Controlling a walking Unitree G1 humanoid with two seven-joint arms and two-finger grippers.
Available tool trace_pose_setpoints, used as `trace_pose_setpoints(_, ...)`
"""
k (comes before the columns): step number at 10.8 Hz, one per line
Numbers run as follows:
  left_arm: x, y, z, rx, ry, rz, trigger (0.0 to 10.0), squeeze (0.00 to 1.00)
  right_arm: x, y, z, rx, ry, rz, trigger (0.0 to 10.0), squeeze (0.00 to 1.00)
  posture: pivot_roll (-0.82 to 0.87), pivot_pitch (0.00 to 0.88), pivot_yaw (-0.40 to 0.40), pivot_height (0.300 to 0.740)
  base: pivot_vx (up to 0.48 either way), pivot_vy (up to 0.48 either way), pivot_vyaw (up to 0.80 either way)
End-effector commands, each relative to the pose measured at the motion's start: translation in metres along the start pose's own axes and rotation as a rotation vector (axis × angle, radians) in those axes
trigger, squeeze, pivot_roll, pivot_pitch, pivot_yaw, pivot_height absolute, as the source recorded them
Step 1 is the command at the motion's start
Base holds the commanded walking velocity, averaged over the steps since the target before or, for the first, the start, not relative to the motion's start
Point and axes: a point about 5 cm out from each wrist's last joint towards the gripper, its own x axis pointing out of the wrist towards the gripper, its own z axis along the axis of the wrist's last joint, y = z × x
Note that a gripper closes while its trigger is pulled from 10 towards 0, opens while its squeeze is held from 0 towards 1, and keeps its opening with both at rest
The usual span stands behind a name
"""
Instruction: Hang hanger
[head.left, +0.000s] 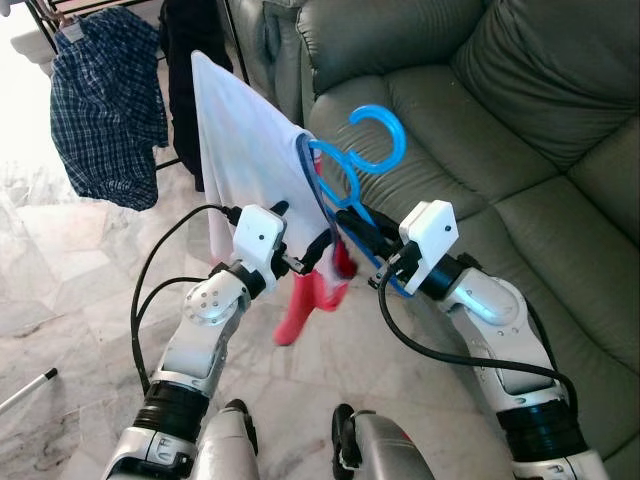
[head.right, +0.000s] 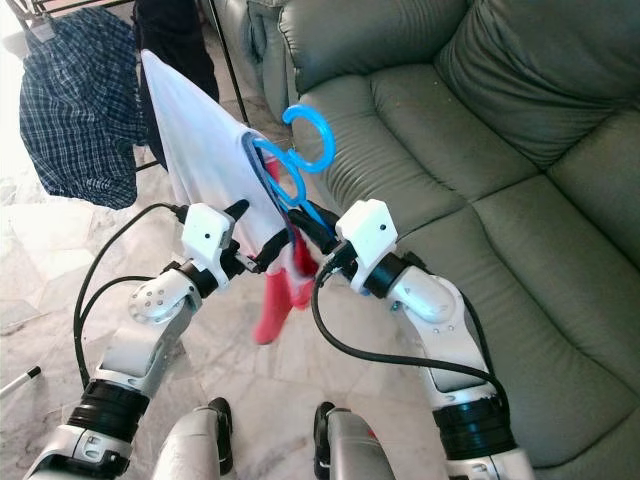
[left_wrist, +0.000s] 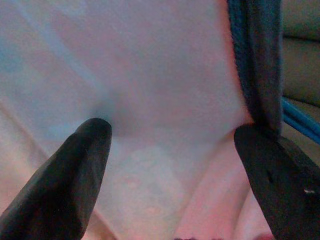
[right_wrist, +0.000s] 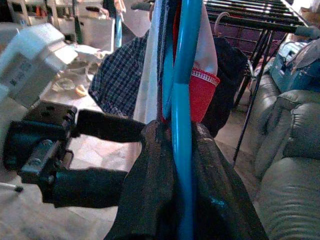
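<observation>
The blue hanger (head.left: 360, 165) is sitting pinched between the pressed-together fingers of the right end effector (head.left: 352, 232), just in front of the grey sofa (head.left: 500, 120). The left end effector (head.left: 300, 258), fingers (left_wrist: 80, 170) spread, is touching the white garment (head.left: 250, 160) draped over the hanger beside the sofa. A red piece (head.left: 310, 295) is dangling below. Farther from the sofa, a plaid shirt (head.left: 105, 110) is hanging on a drying rack (right_wrist: 250, 10). No readable writing is showing.
</observation>
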Motion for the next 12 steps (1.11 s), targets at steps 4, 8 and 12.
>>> trace_pose_setpoints(4, 0.016, -0.004, -0.004, -0.002, 0.01, 0.031, 3.2, 0.0, 0.001, 0.012, 0.029, 0.104, -0.106, 0.132, 10.0, 0.0, -0.05, 0.208, 0.0, 0.74, 0.0, 0.0, 0.0)
trace_pose_setpoints(8, 0.011, 0.009, -0.008, 0.011, 0.009, 0.091, 0.0, 0.0, -0.003, 0.015, 0.026, 0.129, -0.07, 0.163, 10.0, 0.0, -0.04, 0.209, -0.002, 0.74, 0.0, 0.0, 0.0)
trace_pose_setpoints(12, 0.008, 0.016, -0.006, 0.028, -0.006, 0.124, 0.0, 0.0, -0.003, 0.011, 0.024, 0.113, -0.058, 0.148, 10.0, 0.0, -0.04, 0.204, -0.001, 0.74, 0.0, 0.0, 0.0)
